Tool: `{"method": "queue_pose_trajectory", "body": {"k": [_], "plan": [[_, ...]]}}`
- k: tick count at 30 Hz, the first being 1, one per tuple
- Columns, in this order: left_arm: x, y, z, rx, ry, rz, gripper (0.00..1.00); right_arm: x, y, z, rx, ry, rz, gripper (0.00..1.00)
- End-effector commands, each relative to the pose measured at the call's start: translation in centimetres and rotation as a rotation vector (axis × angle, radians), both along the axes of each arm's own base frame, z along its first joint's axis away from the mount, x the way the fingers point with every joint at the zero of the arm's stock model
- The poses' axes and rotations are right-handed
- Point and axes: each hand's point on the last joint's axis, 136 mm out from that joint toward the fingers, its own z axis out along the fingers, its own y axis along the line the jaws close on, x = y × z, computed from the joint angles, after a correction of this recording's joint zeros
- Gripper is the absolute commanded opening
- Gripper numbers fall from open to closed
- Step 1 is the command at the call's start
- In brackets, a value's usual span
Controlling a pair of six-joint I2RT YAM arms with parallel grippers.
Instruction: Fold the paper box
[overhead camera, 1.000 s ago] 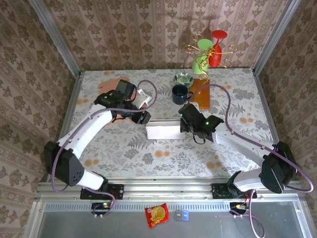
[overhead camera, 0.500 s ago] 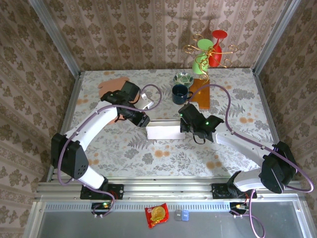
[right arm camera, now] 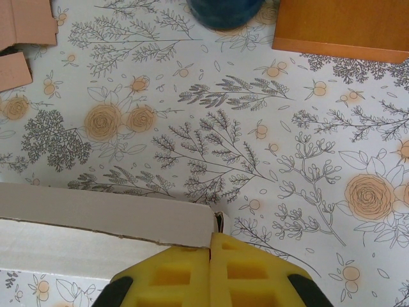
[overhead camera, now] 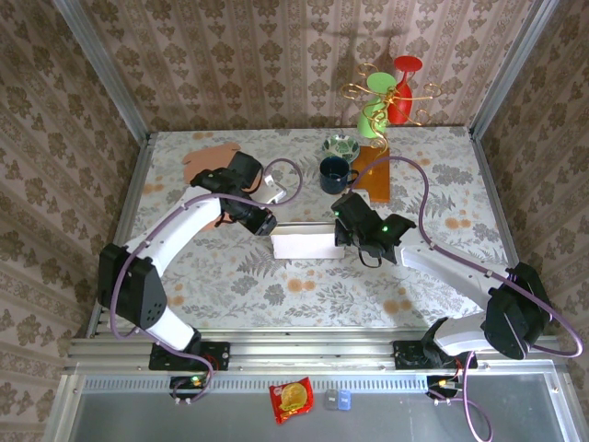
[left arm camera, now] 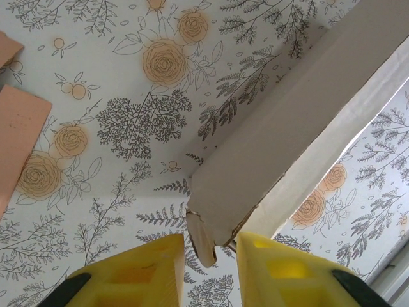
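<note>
While the paper box (overhead camera: 302, 244) lies mid-table, its right end is kept pinched by the closed right gripper (right arm camera: 211, 238), unmoved over the last second. The left gripper (left arm camera: 211, 246) has been brought in to the box's ragged left corner, which is now straddled by narrowing jaws not yet touching it. A grip on that end flap is judged near, after which folding can proceed.

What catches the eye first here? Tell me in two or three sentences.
A long white box lies mid-table on the flowered cloth, with both arms reaching in to it. The right gripper is pinched shut on its right end, while the left gripper straddles a ragged corner at its left end, jaws apart. At the back right, a gold stand hung with bright cups adds the strongest colour.
</note>
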Motion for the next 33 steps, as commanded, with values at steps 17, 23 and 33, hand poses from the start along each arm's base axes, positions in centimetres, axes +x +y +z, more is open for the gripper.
{"method": "queue_pose_trajectory", "body": {"k": [17, 23, 33], "plan": [[-0.5, -0.4, -0.8, 0.006, 0.031, -0.009, 0.07, -2.6, -1.0, -3.1, -0.071, 0.129, 0.023, 0.00], [-1.1, -1.2, 0.1, -0.049, 0.116, 0.060, 0.05, -2.5, -1.0, -2.9, -0.070, 0.127, 0.020, 0.00], [-2.1, -1.7, 0.9, -0.076, 0.275, 0.219, 0.03, -2.4, -0.9, -2.7, -0.061, 0.124, 0.010, 0.00]]}}
